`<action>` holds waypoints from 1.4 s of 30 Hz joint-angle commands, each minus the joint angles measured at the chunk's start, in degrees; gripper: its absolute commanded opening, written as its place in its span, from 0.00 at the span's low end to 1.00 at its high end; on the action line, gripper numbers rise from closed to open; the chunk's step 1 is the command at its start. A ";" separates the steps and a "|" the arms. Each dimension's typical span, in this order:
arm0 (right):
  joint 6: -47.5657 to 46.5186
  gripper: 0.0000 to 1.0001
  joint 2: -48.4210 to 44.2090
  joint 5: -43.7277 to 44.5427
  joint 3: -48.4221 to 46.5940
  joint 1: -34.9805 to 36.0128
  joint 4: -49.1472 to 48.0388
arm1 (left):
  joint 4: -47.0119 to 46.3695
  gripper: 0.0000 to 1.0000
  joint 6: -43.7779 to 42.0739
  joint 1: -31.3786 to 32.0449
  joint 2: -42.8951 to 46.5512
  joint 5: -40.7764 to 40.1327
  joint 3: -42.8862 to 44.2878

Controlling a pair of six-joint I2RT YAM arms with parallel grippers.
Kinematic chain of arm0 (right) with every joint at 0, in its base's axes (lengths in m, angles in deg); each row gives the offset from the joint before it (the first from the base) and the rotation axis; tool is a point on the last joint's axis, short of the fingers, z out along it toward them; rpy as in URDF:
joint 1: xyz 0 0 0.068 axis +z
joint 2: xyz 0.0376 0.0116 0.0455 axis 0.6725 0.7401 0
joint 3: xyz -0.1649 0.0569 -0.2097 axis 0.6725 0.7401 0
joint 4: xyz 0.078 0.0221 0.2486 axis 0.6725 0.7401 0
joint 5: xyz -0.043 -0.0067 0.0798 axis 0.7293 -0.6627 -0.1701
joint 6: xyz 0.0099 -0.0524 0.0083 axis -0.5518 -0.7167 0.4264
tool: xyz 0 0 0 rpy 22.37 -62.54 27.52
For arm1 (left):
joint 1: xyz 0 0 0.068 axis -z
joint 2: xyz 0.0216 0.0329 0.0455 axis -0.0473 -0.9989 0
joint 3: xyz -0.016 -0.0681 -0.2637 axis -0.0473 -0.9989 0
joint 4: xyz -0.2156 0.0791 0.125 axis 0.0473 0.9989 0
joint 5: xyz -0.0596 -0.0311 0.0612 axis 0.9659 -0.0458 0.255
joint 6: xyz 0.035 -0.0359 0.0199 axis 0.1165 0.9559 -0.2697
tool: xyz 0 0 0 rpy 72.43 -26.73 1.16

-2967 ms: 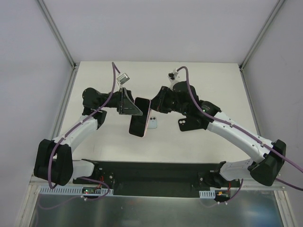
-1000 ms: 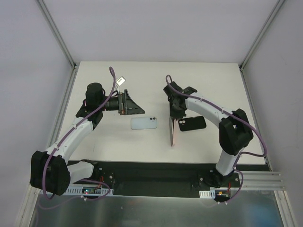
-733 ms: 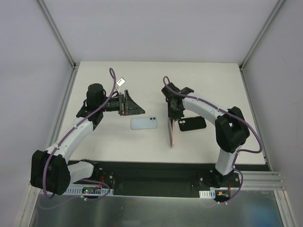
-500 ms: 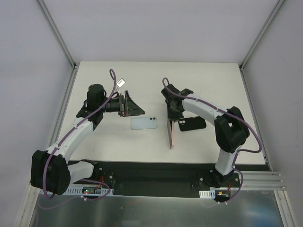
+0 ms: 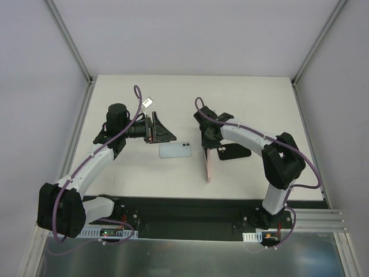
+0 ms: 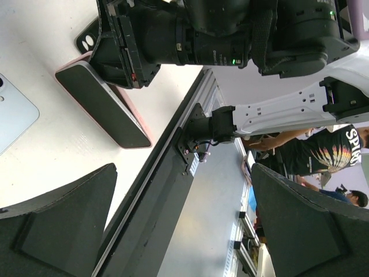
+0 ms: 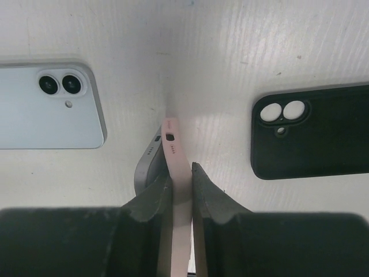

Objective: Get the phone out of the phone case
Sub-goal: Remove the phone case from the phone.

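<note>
Right wrist shows right fingers [image 7: 212, 203] pinching the pink case [image 7: 174, 167], phone [image 7: 146, 166] just beside.

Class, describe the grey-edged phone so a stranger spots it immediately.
On the white table, find the right gripper near the middle. It pinches the pink case next to the grey-edged phone, which stands on edge, while the pale blue phone and black phone case beside it lie flat.

The tabletop [image 5: 138, 179] carries two phones, a pale blue phone [image 5: 174, 150] and a grey-edged phone [image 7: 148, 165], two cases, a pink case [image 7: 175, 154] and a black case [image 5: 233, 152], beside two robot arms, left arm [image 5: 92, 163] and right arm [image 5: 253, 137].
</note>
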 commanded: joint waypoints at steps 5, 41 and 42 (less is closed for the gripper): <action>4.48 0.17 5.63 -2.83 8.85 5.28 1.56 | -0.99 0.99 -1.25 -0.31 0.03 -0.55 0.20; 6.42 0.22 12.05 -3.80 17.82 5.99 -5.73 | -5.99 0.98 9.37 4.43 -6.56 -11.70 -6.30; 6.59 0.21 12.40 -4.24 18.00 5.90 -6.44 | -7.13 0.98 11.30 5.05 -7.87 -12.49 -6.91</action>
